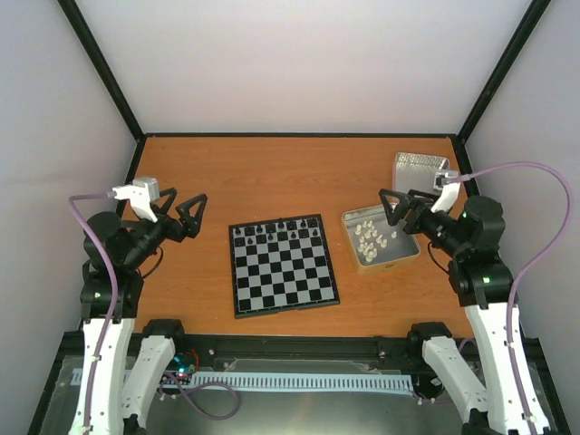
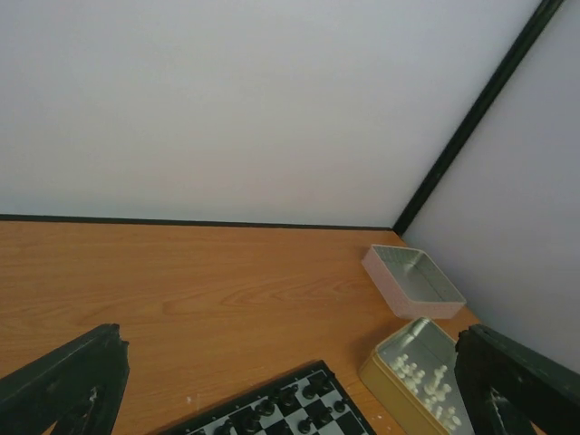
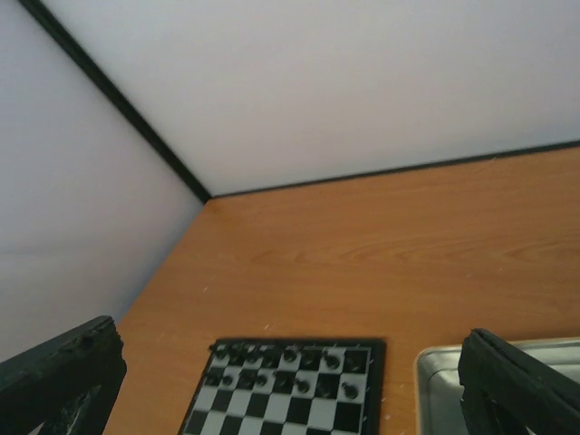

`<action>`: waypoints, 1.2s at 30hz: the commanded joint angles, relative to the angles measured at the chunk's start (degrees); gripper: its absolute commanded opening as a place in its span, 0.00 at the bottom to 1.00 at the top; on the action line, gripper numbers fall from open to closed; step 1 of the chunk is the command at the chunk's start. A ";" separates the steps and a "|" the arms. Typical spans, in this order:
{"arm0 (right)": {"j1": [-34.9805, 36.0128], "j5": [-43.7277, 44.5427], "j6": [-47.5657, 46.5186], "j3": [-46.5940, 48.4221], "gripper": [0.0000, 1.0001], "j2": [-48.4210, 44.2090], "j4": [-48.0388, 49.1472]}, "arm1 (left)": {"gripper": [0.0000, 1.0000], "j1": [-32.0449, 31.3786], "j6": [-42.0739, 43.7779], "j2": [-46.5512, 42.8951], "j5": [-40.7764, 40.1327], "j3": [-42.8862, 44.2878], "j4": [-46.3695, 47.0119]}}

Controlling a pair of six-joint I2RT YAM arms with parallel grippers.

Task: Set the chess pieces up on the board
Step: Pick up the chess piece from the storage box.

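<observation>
Sitting in a tin (image 1: 399, 254), chess pieces (image 1: 372, 234) show overhead, not right-wrist.

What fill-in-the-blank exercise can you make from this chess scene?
1. The tin holding the white pieces sits on the ___ side of the board.
2. The board's far two rows hold only ___ pieces.
3. The left pincer and the right pincer are both ___.
4. The second tin, near the far right corner, is ___.
Missing words: right; black; open; empty.
</observation>
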 commanded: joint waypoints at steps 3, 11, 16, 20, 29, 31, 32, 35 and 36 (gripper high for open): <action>-0.07 -10.81 -0.39 -1.78 0.99 3.16 0.99 | 1.00 -0.15 -0.89 1.85 11.86 -0.38 5.85; 14.02 -5.42 0.27 -4.40 0.97 6.70 2.08 | 1.00 -1.07 -1.56 1.31 16.29 -4.62 8.94; 28.95 6.98 0.33 -4.34 0.94 13.30 0.90 | 1.00 -1.19 -1.53 0.10 14.38 -6.00 8.76; 36.87 15.13 1.05 -5.85 0.93 16.47 0.46 | 1.00 -1.19 -1.38 0.22 11.54 -6.25 7.81; 44.94 40.14 8.05 -4.45 0.77 25.73 -12.45 | 1.00 -1.19 -2.32 0.01 6.28 -7.28 7.00; 44.55 47.20 9.66 -2.50 0.69 27.30 -15.91 | 1.00 -1.19 -2.39 -0.08 5.84 -7.65 7.06; 43.86 49.64 10.47 -1.41 0.64 28.28 -17.64 | 1.00 -1.19 -2.35 -0.10 5.72 -7.90 7.19; 39.64 51.49 10.94 1.10 0.52 30.95 -19.47 | 1.00 -1.19 -2.54 0.14 5.46 -8.74 7.82; 36.99 50.66 10.44 1.30 0.46 31.66 -18.75 | 1.00 -1.19 -2.60 0.39 5.39 -8.85 7.99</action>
